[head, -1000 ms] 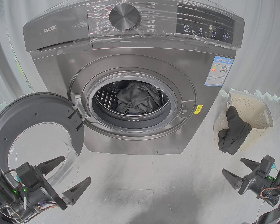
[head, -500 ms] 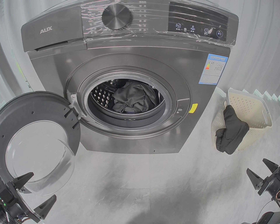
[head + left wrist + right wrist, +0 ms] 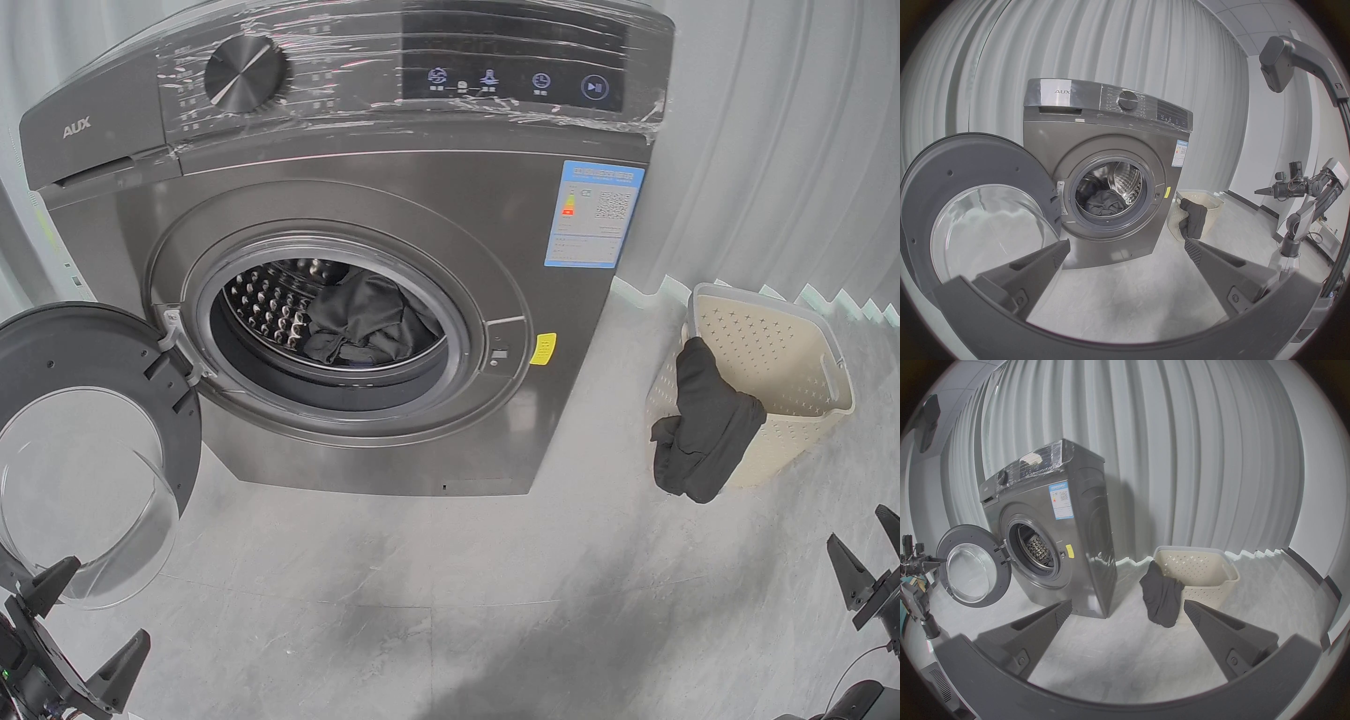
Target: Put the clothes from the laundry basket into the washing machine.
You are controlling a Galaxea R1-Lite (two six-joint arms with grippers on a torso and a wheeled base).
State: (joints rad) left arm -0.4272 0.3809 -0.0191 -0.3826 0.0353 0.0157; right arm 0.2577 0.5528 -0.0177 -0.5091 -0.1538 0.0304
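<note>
The grey washing machine (image 3: 525,216) stands with its round door (image 3: 89,356) swung open to its left. A dark garment (image 3: 361,319) lies inside the drum. To the machine's right a cream laundry basket (image 3: 783,361) sits on the floor, and another dark garment (image 3: 705,427) hangs over its near rim. My left gripper (image 3: 101,605) is open and empty, low at the left, just below the door. My right gripper (image 3: 860,530) is open and empty at the lower right, short of the basket. The right wrist view faces the basket (image 3: 1207,571) and its garment (image 3: 1160,596).
Grey floor (image 3: 469,581) stretches between me and the machine. Pleated white curtains (image 3: 797,141) close off the back. The open door (image 3: 979,187) juts out close to my left gripper (image 3: 1126,243). The basket (image 3: 1209,202) stands near the machine's right side.
The head camera has turned, so the machine sits further left in the picture. Both open grippers have drawn back toward the bottom corners. The clothes have not moved.
</note>
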